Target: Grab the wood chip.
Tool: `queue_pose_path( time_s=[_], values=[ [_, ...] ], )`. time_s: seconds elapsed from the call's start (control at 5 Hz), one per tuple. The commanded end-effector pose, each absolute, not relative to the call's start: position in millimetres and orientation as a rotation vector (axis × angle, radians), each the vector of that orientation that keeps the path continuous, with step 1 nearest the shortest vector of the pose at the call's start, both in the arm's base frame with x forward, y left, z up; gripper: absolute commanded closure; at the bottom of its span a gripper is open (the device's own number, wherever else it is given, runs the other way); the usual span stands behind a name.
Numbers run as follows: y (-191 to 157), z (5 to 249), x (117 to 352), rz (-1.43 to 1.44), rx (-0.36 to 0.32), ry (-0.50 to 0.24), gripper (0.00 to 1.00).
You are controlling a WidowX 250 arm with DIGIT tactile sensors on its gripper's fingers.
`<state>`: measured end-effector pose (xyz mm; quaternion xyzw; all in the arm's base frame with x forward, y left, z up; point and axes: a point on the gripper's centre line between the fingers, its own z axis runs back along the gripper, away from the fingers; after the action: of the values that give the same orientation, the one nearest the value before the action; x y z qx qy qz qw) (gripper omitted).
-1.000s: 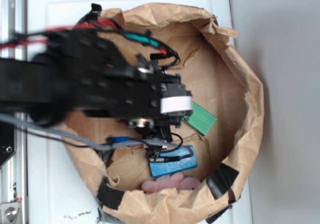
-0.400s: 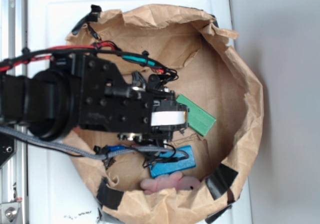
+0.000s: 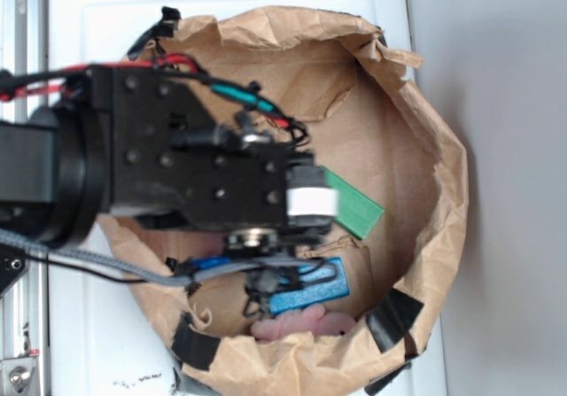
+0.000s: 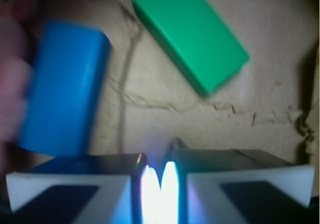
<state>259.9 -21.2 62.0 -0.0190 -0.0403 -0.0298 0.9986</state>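
The claw sits low over the floor of a brown paper bag on a white counter, its two pale pads drawn almost together with only a bright slit between them; a small dark tip shows just above that slit, but whether the wood chip is pinched there cannot be told, and the chip is not clearly seen in either view. A green block lies ahead and a blue block near the left pad, with a soft pink thing just beyond it. The risks, as I judge them: the pads may have closed on nothing, or a thin sliver held by its edge could slip out on lifting. No brand, label or writing is readable.
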Motion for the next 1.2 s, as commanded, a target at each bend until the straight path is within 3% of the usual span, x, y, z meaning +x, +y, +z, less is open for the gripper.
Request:
queue_pose_path(
  time_s=[0.0, 0.2, 0.4, 0.6, 0.8, 1.0],
  values=[
    [-6.2, 104.1, 261.0, -0.034, -0.078, -0.128, 1.00],
    [-1.0, 106.5, 255.1, -0.028, -0.071, -0.135, 1.00],
    [-1.2, 105.4, 256.2, -0.044, -0.052, -0.128, 0.26],
    [0.9, 97.2, 256.3, -0.071, -0.037, -0.140, 0.00],
    [13.2, 85.9, 257.6, -0.092, 0.007, -0.197, 0.00],
    [13.2, 85.9, 257.6, -0.092, 0.007, -0.197, 0.00]
  ],
)
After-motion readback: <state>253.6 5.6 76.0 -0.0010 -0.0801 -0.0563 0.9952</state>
